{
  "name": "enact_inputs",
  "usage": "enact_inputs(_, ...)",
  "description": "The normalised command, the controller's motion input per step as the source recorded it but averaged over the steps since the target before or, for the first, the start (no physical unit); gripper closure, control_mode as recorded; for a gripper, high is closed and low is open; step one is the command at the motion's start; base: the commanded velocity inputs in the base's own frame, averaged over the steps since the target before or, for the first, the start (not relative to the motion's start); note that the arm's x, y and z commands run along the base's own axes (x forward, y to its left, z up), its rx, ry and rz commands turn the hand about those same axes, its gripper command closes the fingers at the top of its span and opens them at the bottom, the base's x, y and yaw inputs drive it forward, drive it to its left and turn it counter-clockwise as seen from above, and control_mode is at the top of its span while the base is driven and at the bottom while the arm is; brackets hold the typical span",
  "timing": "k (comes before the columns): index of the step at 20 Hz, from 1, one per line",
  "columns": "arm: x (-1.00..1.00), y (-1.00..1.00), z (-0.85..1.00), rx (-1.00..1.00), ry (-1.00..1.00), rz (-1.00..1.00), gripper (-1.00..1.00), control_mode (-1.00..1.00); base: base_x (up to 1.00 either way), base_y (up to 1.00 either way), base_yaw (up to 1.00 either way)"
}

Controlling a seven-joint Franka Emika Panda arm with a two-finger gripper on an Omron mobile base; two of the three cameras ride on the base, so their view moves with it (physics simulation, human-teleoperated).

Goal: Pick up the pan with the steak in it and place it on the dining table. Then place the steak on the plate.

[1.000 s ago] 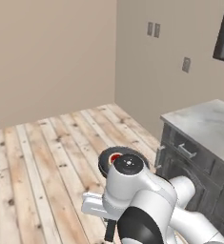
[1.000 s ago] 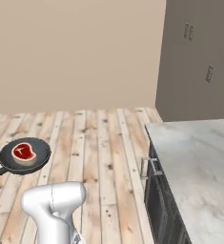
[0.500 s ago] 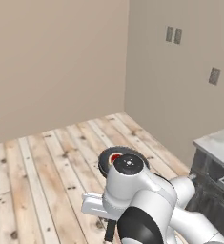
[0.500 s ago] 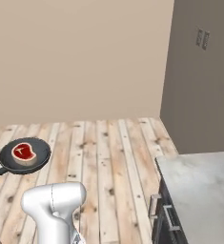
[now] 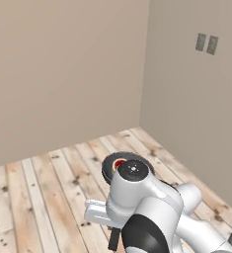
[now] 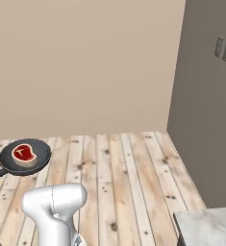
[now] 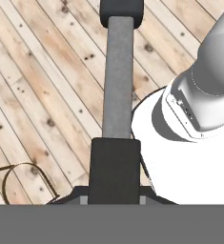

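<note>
The black pan (image 6: pixel 24 157) hangs over the wooden floor with the red steak (image 6: pixel 23 153) lying flat inside it. From the left base view the pan (image 5: pixel 109 167) is half hidden behind my arm, with a bit of the steak (image 5: pixel 119 163) showing. My gripper (image 7: pixel 114 190) is shut on the pan's long handle (image 7: pixel 118 76), which runs straight up the hand view. The dining table and the plate are out of view.
Pale wooden floorboards (image 6: pixel 133 182) spread ahead up to two beige walls meeting in a corner (image 5: pixel 143 74). A corner of a marbled counter top (image 6: pixel 206 228) shows at the lower right. Wall switches (image 5: pixel 206 43) sit high on the right wall.
The whole picture has shifted: the base is driving forward, so the counter has slid off to the right and the room corner has come nearer. The pan stays put relative to my arm.
</note>
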Motion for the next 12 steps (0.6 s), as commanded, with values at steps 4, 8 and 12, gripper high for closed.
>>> enact_inputs(4,0.00,0.00,0.00,0.00,0.00,0.00,1.00,1.00,1.00,0.00,0.00)
enact_inputs(8,0.00,0.00,0.00,0.00,0.00,0.00,1.00,1.00,1.00,0.00,0.00)
enact_inputs(12,0.00,0.00,0.00,0.00,0.00,0.00,1.00,1.00,1.00,0.00,0.00)
